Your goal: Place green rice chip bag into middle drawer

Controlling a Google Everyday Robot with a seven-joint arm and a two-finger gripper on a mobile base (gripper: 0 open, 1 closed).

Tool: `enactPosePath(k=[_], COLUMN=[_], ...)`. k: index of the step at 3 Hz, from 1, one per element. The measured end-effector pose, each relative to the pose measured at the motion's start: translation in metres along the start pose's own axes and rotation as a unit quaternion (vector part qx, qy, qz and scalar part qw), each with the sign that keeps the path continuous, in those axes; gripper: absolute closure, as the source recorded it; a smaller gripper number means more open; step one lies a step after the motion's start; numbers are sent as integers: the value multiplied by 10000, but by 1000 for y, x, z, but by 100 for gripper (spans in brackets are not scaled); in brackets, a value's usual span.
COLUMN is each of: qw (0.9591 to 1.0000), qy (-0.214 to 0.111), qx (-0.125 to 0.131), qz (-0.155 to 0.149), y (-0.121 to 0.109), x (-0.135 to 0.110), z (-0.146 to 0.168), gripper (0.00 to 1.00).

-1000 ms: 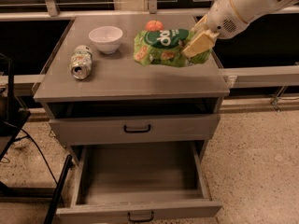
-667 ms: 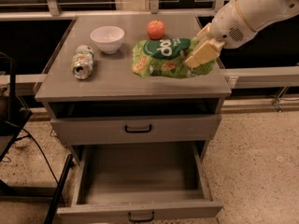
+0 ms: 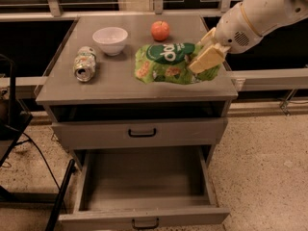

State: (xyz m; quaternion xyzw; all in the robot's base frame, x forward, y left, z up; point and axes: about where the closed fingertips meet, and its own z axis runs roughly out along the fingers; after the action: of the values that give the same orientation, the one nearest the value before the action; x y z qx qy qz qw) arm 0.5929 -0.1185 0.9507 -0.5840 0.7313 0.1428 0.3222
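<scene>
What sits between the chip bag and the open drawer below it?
In the camera view: the table edge, a dark open slot, then a closed drawer with a black handle. The gripper holds the bag at its right end.

The grey bench (image 3: 120, 81) fills the upper middle of the frame. On it lie a white bowl (image 3: 110, 38) at the back, a red fruit (image 3: 160, 30) beside it, and a crushed can (image 3: 85, 64) at left. At right the claw (image 3: 208, 59) grips the green rice chip bag (image 3: 163, 64).

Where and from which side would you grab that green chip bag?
Its right end, from the right: the crinkly bright-green chip bag is held lengthwise above the grey cabinet top, its middle looks too wide to pinch. The gripper sits on that end.
</scene>
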Motion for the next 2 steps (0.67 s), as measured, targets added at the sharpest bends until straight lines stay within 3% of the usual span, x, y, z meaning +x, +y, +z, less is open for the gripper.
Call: enactPosePath(k=[1,2], qw=[9997,9982], qy=[-209,-432], qx=[-54,-113], qz=[152,390], y=[26,69], x=[-2,7], z=[-5,-8], gripper=[100,100])
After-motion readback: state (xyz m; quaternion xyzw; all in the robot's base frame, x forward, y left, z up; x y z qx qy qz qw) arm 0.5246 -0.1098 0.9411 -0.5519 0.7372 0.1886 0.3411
